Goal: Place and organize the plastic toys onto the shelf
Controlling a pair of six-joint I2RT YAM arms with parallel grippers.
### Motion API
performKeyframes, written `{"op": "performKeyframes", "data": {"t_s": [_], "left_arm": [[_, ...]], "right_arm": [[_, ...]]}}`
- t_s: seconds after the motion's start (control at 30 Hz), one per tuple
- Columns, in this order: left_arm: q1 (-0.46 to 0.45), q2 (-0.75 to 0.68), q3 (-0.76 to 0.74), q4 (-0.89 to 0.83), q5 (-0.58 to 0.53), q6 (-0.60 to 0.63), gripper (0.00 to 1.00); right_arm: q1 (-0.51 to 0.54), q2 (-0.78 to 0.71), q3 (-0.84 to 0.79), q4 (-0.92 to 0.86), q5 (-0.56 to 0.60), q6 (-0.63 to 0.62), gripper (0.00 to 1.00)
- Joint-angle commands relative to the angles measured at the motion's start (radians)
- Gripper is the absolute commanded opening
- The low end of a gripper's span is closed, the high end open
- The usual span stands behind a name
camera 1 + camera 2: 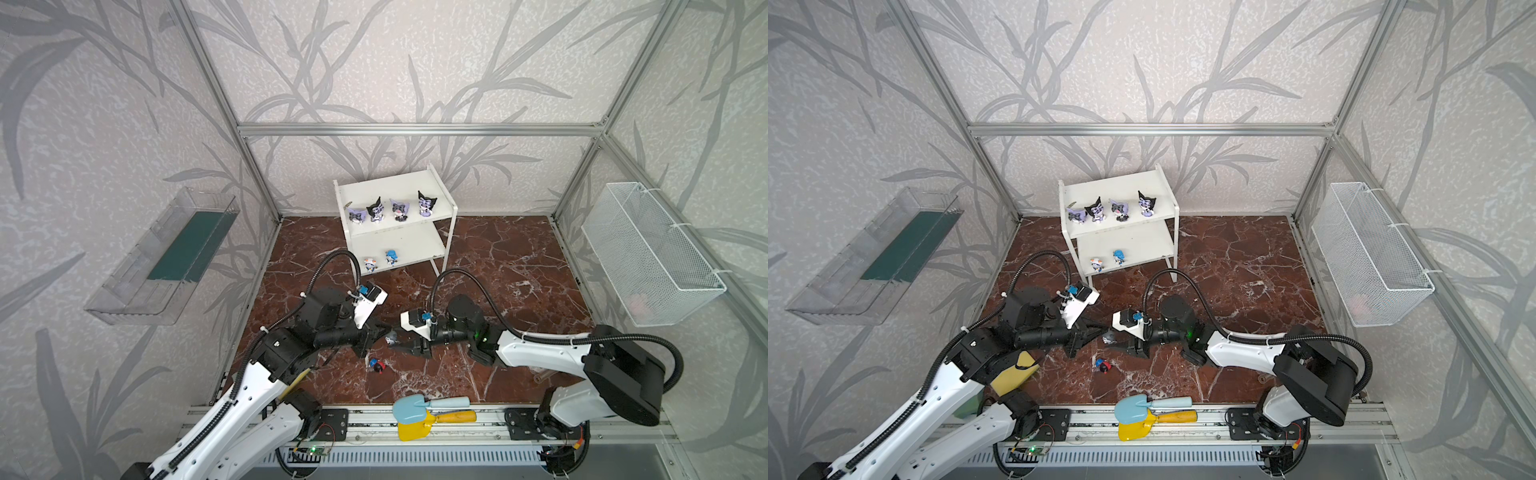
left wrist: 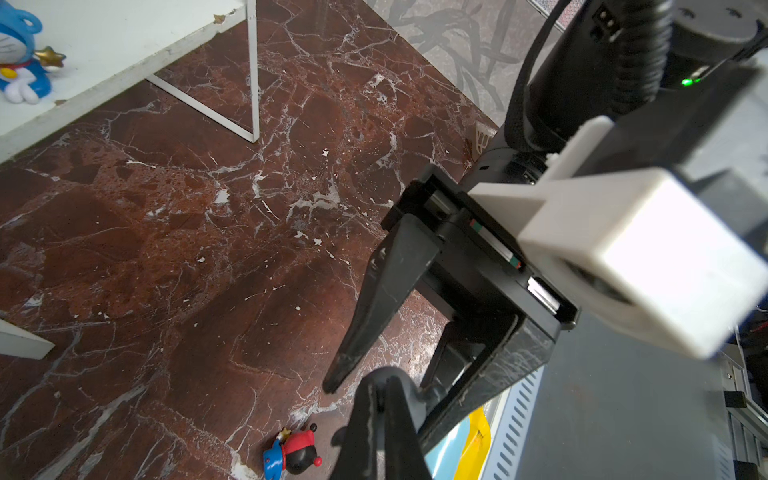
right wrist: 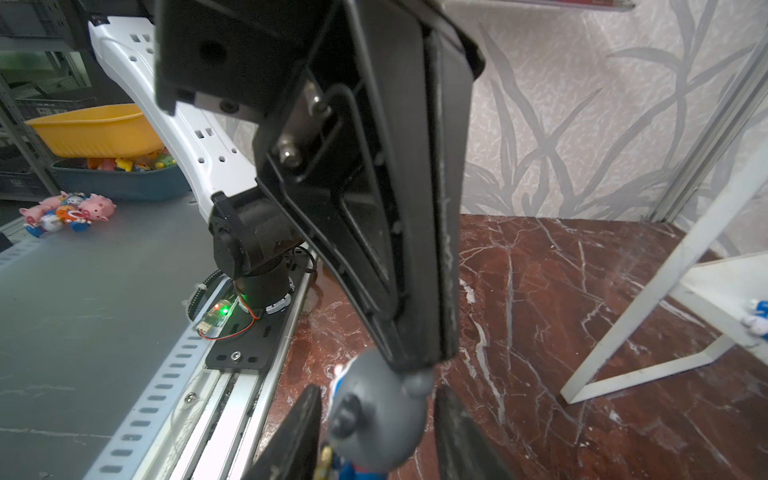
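My left hand [image 3: 415, 361] closed tight, tips on ear of grey toy [image 3: 374, 419], grip uncertain | my right hand [image 3: 378, 390] parted around it, likely passing it over | toy at counter [image 1: 498, 270] centre, shelf [image 1: 415, 245] at 12 o'clock, red toy [image 1: 378, 365] at 7

Red-brown marble surface [image 1: 519, 257], lower centre in both top views.
White shelf [image 1: 395, 187] stands upper centre: four purple figurines [image 1: 400, 210] on top board, two small figurines [image 1: 390, 257] on lower. Red-and-black figurine [image 1: 378, 365] lies lower centre.
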Motion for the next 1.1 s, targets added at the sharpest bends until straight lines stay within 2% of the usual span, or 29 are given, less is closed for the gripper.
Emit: {"op": "performKeyframes", "data": {"t_s": [0.0,0.13,0.3,0.5,0.77,1.07], "left_arm": [[-0.005,-0.01,0.025,0.01,0.0,0.013,0.0],[-0.005,-0.012,0.026,0.005,-0.018,0.009,0.0],[-0.005,-0.023,0.024,0.001,-0.056,0.006,0.0],[-0.005,-0.031,0.032,-0.011,-0.18,-0.011,0.0],[-0.005,-0.033,0.044,-0.029,-0.31,-0.029,0.0],[-0.006,-0.059,0.041,-0.031,-0.364,-0.017,0.0]], "right_arm": [[0.009,-0.03,0.026,0.034,0.036,-0.004,0.52],[0.03,-0.032,0.03,0.022,0.092,-0.034,0.55],[0.063,-0.032,0.034,0.022,0.18,-0.07,0.52],[0.133,-0.038,0.057,-0.062,0.318,-0.133,0.51],[0.174,-0.017,0.101,-0.109,0.481,-0.107,0.52],[0.174,0.011,0.169,-0.185,0.49,-0.036,0.54]]}}
